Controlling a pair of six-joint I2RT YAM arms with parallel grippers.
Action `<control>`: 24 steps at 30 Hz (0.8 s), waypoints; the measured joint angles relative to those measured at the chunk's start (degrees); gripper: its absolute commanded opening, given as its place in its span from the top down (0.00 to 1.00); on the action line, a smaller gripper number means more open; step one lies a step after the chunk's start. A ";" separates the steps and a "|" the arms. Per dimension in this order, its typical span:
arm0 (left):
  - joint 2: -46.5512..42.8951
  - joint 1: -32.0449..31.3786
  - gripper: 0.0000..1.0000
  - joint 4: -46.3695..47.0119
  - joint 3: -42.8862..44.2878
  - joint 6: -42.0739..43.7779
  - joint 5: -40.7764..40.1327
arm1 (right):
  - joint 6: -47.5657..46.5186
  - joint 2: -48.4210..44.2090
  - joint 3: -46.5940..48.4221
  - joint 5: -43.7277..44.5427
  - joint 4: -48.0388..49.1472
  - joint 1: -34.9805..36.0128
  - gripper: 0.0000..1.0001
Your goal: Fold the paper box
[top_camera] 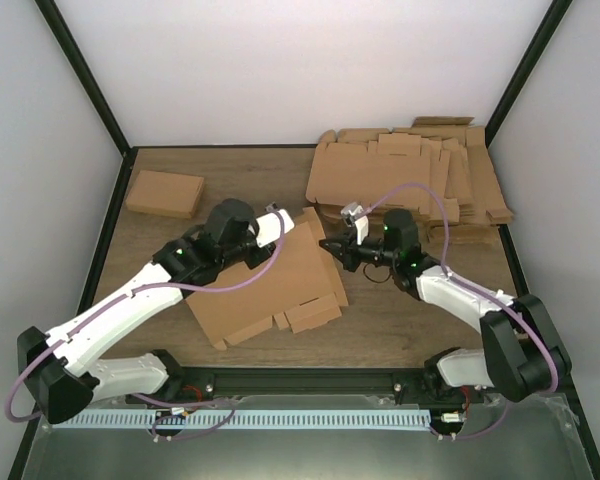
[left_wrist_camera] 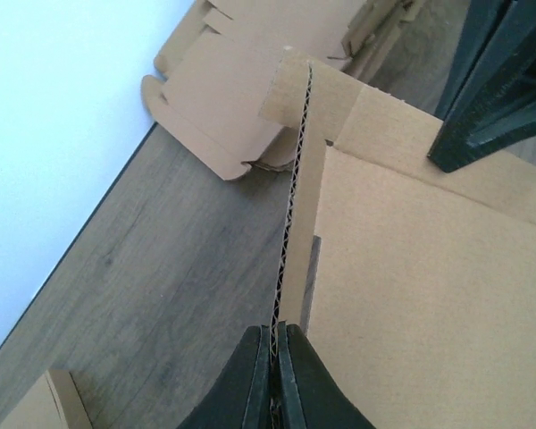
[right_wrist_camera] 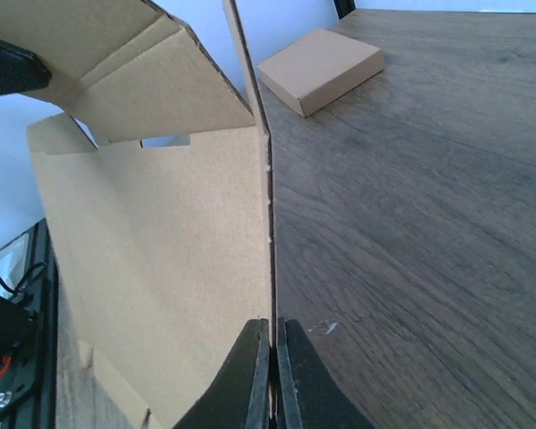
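Left fingers (left_wrist_camera: 250, 384) closed, pinching corrugated edge of raised side flap of paper box (top_camera: 270, 285). Right fingers (right_wrist_camera: 250, 384) closed likewise on nearby edge of same unfolded sheet. Unfolded box held in air between arms, just in front of pile of flat cardboard blanks (top_camera: 420, 180); finished box (top_camera: 165, 193) well apart, far left. Long axis diagonal, near-left to far-right; tabbed side faces near edge. Step judged: turning unfolded box in air. Next calls for turning it further, then laying it flat on table.

Wooden table (top_camera: 380, 322): paper box (top_camera: 260, 290) held over centre, folded box (top_camera: 164, 193) far left, sheet pile (top_camera: 380, 175) far right
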 measured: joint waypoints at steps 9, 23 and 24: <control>-1.68 0.13 0.96 5.16 -2.99 -14.38 -4.79 | -4.11 -3.76 6.45 0.72 -15.28 0.04 0.98; -3.98 3.74 0.96 14.34 -12.17 -41.99 -7.63 | -2.29 -5.03 17.97 11.41 -26.01 0.59 0.30; -6.40 3.78 0.96 16.72 -15.41 -42.47 -7.63 | -1.11 -5.38 17.97 13.03 -26.62 0.61 0.26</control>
